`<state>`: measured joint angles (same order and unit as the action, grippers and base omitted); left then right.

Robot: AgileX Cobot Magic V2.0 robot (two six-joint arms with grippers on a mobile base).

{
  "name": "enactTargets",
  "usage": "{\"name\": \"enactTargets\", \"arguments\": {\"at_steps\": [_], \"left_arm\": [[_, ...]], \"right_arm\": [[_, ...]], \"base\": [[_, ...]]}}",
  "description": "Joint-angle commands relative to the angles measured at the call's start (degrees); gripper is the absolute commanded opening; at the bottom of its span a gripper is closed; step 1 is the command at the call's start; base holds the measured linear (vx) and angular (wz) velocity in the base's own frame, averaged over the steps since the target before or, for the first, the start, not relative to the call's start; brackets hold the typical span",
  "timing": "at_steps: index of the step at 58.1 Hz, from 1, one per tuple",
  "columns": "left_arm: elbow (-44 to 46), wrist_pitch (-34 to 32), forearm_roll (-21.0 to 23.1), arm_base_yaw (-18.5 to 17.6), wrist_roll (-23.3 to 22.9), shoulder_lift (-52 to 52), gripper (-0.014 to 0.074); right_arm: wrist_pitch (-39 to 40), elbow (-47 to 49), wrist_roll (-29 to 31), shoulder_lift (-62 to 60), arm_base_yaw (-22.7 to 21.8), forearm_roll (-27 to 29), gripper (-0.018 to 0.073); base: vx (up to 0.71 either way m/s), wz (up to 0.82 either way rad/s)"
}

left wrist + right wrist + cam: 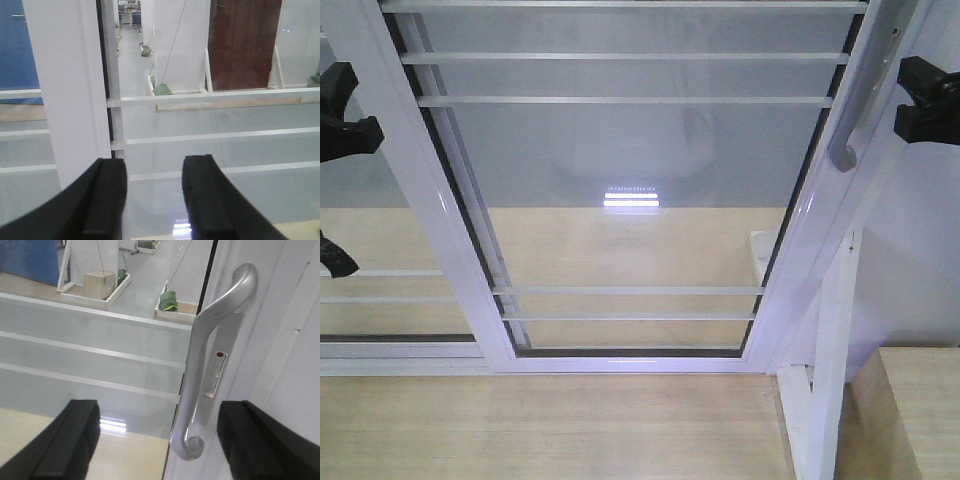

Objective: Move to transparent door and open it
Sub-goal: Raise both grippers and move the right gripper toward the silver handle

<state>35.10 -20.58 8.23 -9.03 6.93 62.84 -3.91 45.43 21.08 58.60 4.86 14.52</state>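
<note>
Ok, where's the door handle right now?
The handle is upper right in the front view, on the transparent door's right frame, just left of the right claw.

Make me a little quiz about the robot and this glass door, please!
1. True or false: the right tool is shut on the handle.
2. What colour is the dot on the lock plate? A) red B) green C) blue
3. Fill the gap: in the front view, the handle is on the ___ side of the transparent door.

Key: 1 false, because its fingers stand wide apart. 2 A. 3 right.
</note>
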Motion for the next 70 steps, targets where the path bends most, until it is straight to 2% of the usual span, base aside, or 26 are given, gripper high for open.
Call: {"name": "enactTargets", "arguments": {"at_steps": [1,15,20,32,57,70], "left_arm": [[2.2,-4.4,0.3,-0.2,-0.5,-0.8,0.0492],[2.2,-4.4,0.3,-0.2,-0.5,-0.8,0.05],[2.2,-4.4,0.3,-0.2,-0.5,-0.8,0.05],[2.2,-4.4,0.3,-0.2,-0.5,-0.8,0.05],[2.2,-4.4,0.3,-0.2,-0.4,-0.8,0.05],[2.2,-4.4,0.3,-0.2,-0.4,-0.8,0.05]], "right_arm": [[4.5,2.1,-2.0,-0.4,-0.1,2.2,0.0611],[7.5,2.1,-0.7,5.8,-0.1,3.1,0.0568],[9.3,2.3,1.5,9.3,-0.1,3.1,0.0564],[17.2,2.3,4.4,16.5,-0.2,3.2,0.0564],[30.8,2.5,4.4,26.7,-0.2,3.6,0.0529],[30.4,9.0,4.5,31.8,-0.2,2.7,0.0519]], "base": [[0.0,0.0],[0.0,0.0],[0.0,0.0],[0.0,0.0],[0.0,0.0],[0.0,0.0]]}}
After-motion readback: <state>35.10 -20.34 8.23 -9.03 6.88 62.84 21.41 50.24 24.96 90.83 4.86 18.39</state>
